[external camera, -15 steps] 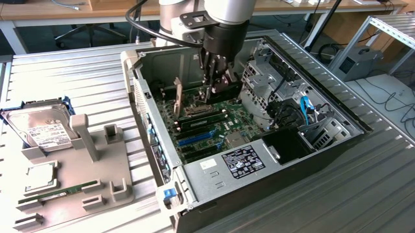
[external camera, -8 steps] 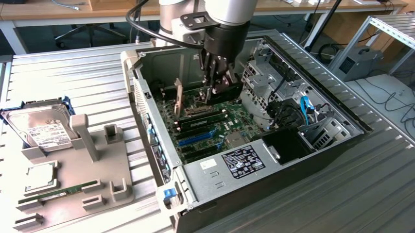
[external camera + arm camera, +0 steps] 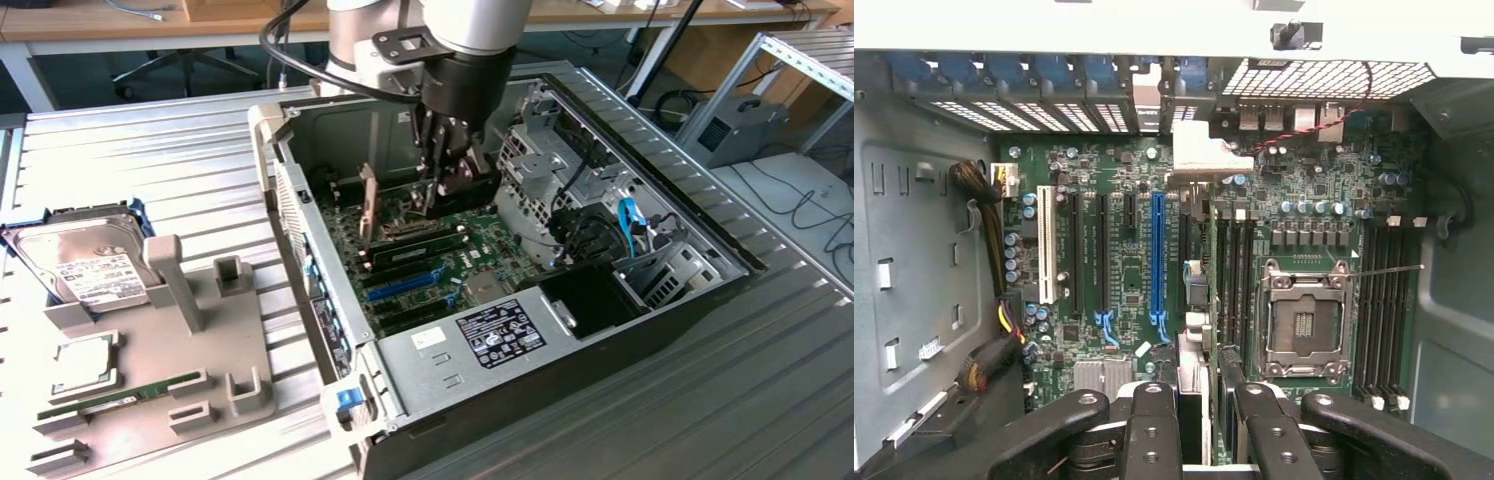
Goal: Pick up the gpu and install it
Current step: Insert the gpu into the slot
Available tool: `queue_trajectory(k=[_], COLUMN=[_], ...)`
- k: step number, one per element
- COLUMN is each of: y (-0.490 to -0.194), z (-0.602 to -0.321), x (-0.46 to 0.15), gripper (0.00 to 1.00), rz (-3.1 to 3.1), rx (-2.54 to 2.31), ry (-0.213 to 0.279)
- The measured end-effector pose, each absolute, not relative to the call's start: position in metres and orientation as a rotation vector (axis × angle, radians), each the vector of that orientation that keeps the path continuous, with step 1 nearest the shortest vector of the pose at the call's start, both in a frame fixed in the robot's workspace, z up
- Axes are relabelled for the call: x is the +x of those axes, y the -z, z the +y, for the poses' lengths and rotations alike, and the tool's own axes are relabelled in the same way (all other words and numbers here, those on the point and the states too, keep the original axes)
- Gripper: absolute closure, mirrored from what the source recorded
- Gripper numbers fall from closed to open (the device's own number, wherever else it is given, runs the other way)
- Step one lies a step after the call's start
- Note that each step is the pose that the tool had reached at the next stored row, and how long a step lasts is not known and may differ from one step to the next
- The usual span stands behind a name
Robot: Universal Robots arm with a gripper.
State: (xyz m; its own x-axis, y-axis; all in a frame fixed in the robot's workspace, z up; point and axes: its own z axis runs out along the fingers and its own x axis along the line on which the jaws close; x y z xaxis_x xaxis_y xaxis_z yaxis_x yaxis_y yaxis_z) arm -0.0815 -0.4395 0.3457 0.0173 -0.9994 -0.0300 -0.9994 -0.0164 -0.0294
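The gpu [image 3: 1194, 300] hangs edge-on between the two black fingers [image 3: 1151, 425] of the gripper [image 3: 1202, 398], inside the open computer case [image 3: 694, 290]. From the wrist view it reads as a thin dark strip running away from the fingers toward the rear wall of the case, with its pale metal end bracket [image 3: 1199, 155] at the far end. The fingers appear closed on the card's near end, though the contact itself is hard to make out from this angle.

Just to one side of the held card lies the long blue slot [image 3: 1157, 255] on the motherboard [image 3: 1314, 200]. On the other side, further from the fingers, sits the empty processor socket [image 3: 1301, 325].

The card is judged light, stiff and fragile. It is best pinched across its flat faces near one end, clear of the contact edge and any components, since a skewed grip would twist it against the slot.

Well away from the fingers, on the ribbed metal bench [image 3: 160, 150], a hard drive [image 3: 87, 265] rests in a fixture.
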Motion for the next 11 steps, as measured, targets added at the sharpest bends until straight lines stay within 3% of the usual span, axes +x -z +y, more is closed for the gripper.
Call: queue_trajectory(k=[11], y=[-0.3452], z=[-0.4428], x=[-0.0815], gripper=[0.73], rz=[2.173], rx=[-2.210], ry=[-0.001])
